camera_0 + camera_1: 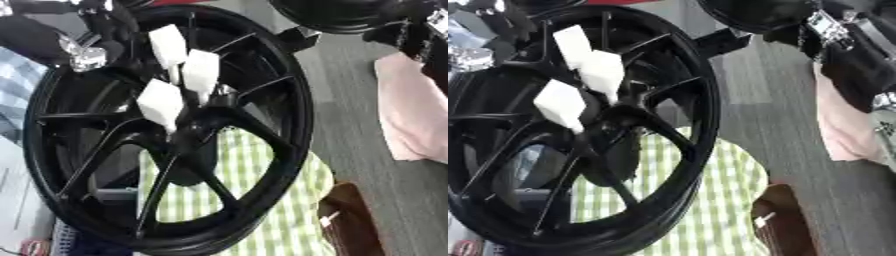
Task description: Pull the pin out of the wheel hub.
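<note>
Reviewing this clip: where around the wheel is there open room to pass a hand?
Open: the grey floor right of the wheel, bordered by pink cloth; also the lower spoke gaps over the checked cloth. Crowded: the hub, where the left hand reaches in with white-tipped fingers.

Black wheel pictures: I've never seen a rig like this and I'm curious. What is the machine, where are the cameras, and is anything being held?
Both pictures come from one stereo camera in a humanoid robot's head, its left and right eyes looking down at the same moment. The big black spoked wheel is the work piece. The robot's left hand, black with white pads, reaches in from the upper left to the hub. The pin it should pull is hidden, so I cannot tell whether it is held. Part of the right arm shows at the upper right. Behind the wheel lie a green checked cloth and a pink cloth.
</note>
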### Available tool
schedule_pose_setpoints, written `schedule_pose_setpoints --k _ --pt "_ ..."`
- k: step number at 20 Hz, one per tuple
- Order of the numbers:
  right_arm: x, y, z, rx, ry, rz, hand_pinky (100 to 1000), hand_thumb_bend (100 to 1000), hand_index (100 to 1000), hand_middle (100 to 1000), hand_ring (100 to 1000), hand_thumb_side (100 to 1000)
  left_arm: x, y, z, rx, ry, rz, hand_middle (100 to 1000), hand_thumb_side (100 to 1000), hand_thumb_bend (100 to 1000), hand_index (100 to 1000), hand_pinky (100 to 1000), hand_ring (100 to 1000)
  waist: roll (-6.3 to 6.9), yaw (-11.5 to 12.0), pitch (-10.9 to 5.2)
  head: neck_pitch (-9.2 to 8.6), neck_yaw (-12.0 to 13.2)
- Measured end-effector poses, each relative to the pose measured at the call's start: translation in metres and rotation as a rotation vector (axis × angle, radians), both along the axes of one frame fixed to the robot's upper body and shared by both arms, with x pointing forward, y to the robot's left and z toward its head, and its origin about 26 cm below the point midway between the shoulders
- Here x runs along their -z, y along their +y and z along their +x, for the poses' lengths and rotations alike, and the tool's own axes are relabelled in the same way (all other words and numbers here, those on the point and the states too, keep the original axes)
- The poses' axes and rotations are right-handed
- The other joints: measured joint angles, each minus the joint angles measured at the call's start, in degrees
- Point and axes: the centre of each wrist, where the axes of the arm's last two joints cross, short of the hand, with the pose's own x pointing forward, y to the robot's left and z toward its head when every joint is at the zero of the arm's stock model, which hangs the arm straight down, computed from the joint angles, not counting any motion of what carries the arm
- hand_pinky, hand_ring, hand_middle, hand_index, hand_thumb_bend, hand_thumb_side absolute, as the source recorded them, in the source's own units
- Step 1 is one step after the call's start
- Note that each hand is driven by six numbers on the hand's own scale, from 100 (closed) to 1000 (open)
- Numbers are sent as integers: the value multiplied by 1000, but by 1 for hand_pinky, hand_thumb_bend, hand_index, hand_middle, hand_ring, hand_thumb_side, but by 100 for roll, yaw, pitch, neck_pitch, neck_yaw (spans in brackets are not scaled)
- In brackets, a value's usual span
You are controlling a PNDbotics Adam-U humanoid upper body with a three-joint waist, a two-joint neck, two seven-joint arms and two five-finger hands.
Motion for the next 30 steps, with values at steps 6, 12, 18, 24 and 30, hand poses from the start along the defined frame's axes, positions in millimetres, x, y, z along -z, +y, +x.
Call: schedule_pose_setpoints --k 6,12,18,24,30 --pt "0 0 0 -1 3 -2 954 100 738 716 758 656 -5 -1 2 91 60 22 754 605 219 882 836 769 17 5 2 0 0" --pt "0 0 0 1 7 -3 954 100 738 715 758 660 -2 -9 -1 143 77 45 759 492 246 880 840 774 34 0 10 0 4" --pt "1 1 0 -1 12 -6 955 100 738 715 758 660 2 -16 -4 159 75 70 752 479 303 875 840 771 49 -7 11 0 42" --pt "1 1 0 -3 15 -7 955 100 737 714 758 663 4 -23 0 131 68 90 750 472 332 877 835 768 48 -32 11 1 94" --pt "1 1 0 -4 16 -7 955 100 737 715 758 665 9 -28 4 107 70 107 744 480 343 868 831 763 48 -48 24 21 114"
